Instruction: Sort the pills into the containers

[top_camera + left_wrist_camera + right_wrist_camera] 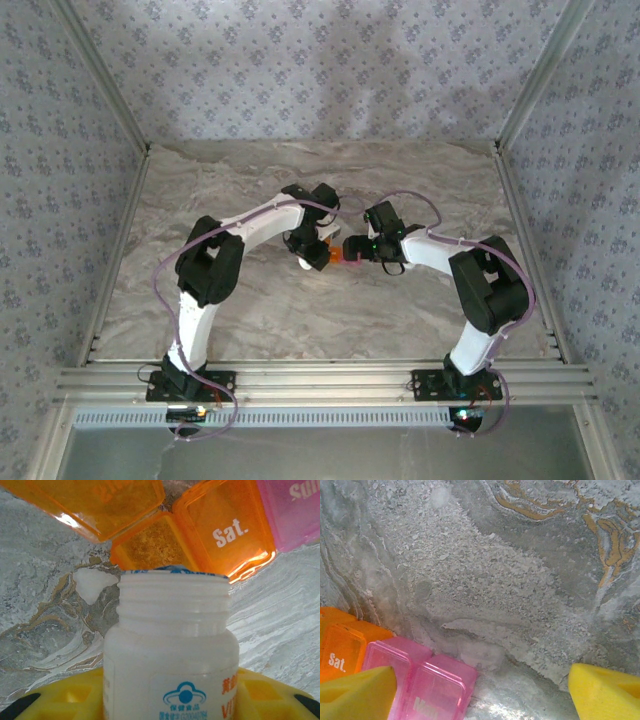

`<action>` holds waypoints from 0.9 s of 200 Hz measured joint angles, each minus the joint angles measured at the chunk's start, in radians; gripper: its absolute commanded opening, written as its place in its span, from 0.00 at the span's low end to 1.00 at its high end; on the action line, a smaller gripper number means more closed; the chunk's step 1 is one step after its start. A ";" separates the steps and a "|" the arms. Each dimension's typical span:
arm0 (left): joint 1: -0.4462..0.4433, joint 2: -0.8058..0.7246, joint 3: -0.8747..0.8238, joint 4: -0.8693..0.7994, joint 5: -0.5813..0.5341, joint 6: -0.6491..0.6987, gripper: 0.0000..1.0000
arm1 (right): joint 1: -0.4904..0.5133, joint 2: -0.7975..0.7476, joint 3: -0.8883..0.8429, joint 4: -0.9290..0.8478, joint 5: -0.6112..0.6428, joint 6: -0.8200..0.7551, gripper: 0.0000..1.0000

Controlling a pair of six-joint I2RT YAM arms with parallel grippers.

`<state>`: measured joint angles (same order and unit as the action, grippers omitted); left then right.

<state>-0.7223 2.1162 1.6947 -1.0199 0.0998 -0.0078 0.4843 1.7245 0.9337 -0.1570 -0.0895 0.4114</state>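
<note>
My left gripper (170,692) is shut on a white bottle (170,645), uncapped, with its mouth towards the containers. The orange compartment (145,545) just beyond the mouth stands open, its lid (100,500) flipped back. Beside it are a shut orange lid marked "Sat." (225,530) and a pink compartment (295,510). I cannot make out any pills. From above, the left gripper (308,250) and right gripper (356,248) meet at the containers (330,257). My right gripper (480,695) is open, its left finger (355,695) against the pink compartments (435,685).
The marbled table top (300,320) spreads around both arms. Patterned walls and metal rails (120,250) close it in on the left, right and back. A metal frame (320,380) runs along the near edge by the arm bases.
</note>
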 measured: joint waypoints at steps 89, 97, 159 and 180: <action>0.001 0.033 0.054 -0.010 -0.012 0.000 0.00 | 0.000 0.000 -0.002 0.005 0.000 0.003 0.90; 0.002 0.035 0.058 -0.013 -0.012 0.000 0.00 | 0.000 0.000 -0.002 0.005 0.000 0.003 0.90; 0.002 0.046 0.077 -0.043 -0.011 0.008 0.00 | 0.000 0.000 -0.002 0.005 0.000 0.003 0.90; 0.002 0.046 0.077 -0.056 -0.011 0.011 0.00 | 0.000 0.000 -0.004 0.008 0.000 0.003 0.90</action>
<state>-0.7204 2.1624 1.7718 -1.0760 0.0883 0.0036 0.4839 1.7241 0.9298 -0.1493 -0.0895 0.4145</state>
